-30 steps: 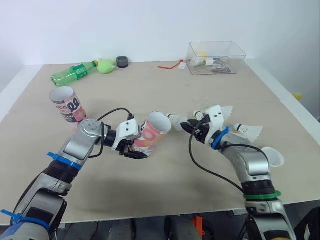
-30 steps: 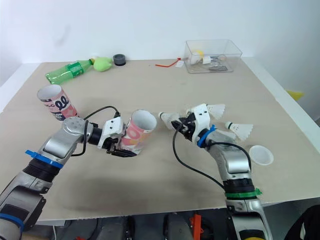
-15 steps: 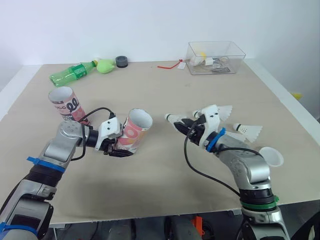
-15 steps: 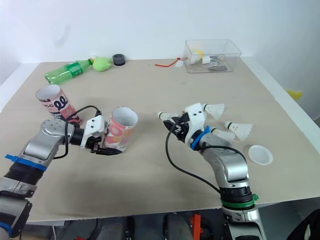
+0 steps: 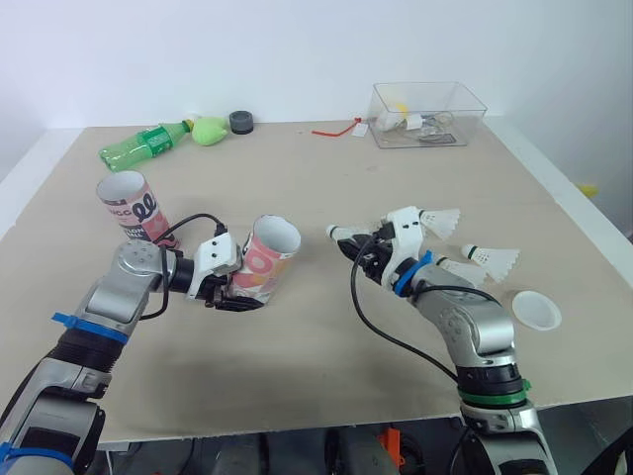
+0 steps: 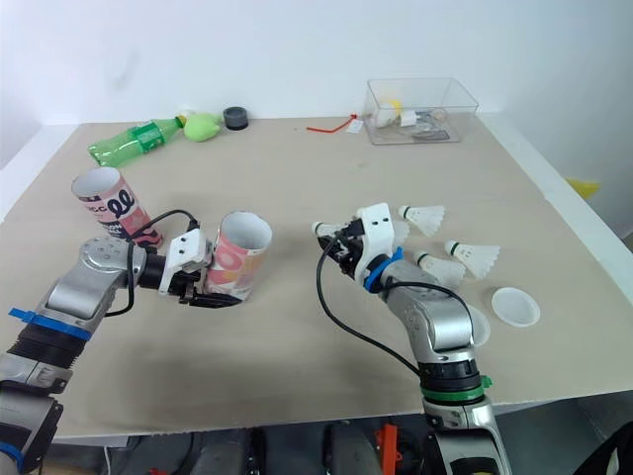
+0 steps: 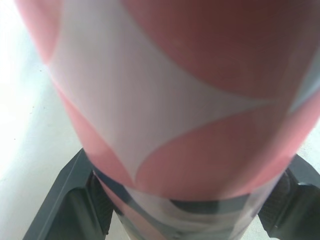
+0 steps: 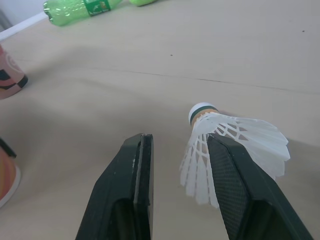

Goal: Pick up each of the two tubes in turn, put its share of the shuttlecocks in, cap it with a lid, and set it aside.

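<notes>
The right pincer (image 5: pixel 358 245) is spread, with a shuttlecock (image 8: pixel 235 142) beyond its fingertips, its skirt partly behind one finger. The left pincer (image 5: pixel 229 293) pinches the pink tube (image 5: pixel 265 259), held tilted over the tabletop (image 5: pixel 326 336), left of the shuttlecock, with its open mouth up and to the right. This looks like the filling step. Next, the right pincer should close on the skirt and bring the cork to the tube's mouth.
</notes>
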Controlling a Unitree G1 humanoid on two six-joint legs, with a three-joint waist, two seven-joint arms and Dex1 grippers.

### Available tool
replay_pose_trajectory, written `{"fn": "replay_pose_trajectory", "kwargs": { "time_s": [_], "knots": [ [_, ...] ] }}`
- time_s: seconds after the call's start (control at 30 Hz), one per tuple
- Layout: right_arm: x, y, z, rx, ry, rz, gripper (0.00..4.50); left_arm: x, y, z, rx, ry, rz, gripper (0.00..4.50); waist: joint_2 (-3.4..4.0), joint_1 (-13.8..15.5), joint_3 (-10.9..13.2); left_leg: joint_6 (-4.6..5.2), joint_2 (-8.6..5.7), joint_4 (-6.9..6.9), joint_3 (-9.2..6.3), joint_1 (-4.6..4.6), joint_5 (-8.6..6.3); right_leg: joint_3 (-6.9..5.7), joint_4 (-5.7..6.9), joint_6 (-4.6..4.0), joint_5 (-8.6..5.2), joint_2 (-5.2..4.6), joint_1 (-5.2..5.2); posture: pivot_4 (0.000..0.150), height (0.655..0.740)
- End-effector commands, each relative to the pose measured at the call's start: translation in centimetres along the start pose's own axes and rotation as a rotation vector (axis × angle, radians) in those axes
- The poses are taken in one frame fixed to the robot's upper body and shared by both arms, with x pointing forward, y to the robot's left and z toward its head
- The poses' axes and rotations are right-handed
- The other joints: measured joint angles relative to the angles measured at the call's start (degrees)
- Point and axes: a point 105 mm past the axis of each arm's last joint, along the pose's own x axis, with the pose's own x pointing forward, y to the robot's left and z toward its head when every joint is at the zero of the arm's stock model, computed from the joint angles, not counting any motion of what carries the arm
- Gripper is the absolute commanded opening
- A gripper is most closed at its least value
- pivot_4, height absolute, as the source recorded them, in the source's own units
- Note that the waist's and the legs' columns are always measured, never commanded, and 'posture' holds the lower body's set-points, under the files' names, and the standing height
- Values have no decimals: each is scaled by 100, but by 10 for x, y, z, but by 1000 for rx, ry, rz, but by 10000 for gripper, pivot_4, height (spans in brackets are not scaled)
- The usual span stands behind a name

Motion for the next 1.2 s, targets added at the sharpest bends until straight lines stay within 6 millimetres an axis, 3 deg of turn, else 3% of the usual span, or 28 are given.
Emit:
{"fn": "replay_pose_trajectory", "kwargs": {
  "time_s": [0.03, 0.53, 0.57, 0.6, 0.63, 0.7, 1.0, 1.2],
  "knots": [
    [5, 2, 11, -5, -41, 2, 18949, -2, 0, 6, 22, -12, 12, 30300, 0, 0, 0, 0, 0, 0, 0, 0, 0, 0, 0, 0, 0, 0, 0, 1500, 7400],
    [24, -12, 8, 28, -32, -34, 18949, 0, 1, 6, 26, -11, 21, 30300, 0, -4, 0, 0, 1, 0, 1, 0, 0, 0, 0, 0, 1, 0, 0, 1500, 7400],
    [25, -13, 7, 26, -32, -39, 13883, 1, 0, 6, 29, -12, 18, 30300, 0, -4, 0, 0, 1, 0, 0, 0, 0, 0, 0, 0, 1, 0, 0, 1500, 7400],
    [26, -13, 7, 26, -31, -38, 12539, 2, 0, 7, 32, -15, 15, 30300, 0, -5, 0, 0, 1, 0, 0, 0, 0, 1, 0, 0, 1, 0, 0, 1500, 7400],
    [26, -14, 6, 27, -25, -46, 6958, 3, 0, 8, 37, -18, 13, 30300, 0, -4, 0, 0, 1, 0, 0, 0, 0, 0, 0, 0, 1, 0, 0, 1500, 7400],
    [26, -15, 5, 33, -25, -43, 576, 6, 1, 10, 48, -25, 7, 30300, 0, -4, 0, 0, 1, 0, 0, 0, 0, 1, 0, 0, 1, -1, 0, 1500, 7400],
    [12, -15, 15, -93, -57, 4, 576, 21, -1, 25, 93, -59, -39, 30300, 0, 4, 0, 0, -3, 0, -1, -4, 0, -1, -1, 4, 0, -11, 0, 1500, 7400],
    [-17, -20, 48, -271, -131, 62, 576, 34, -6, 32, 115, -64, -94, 30300, 0, 3, 1, 1, -17, 0, -1, -26, -1, 0, -2, 7, 0, -14, -22, 1500, 7400]
  ]
}}
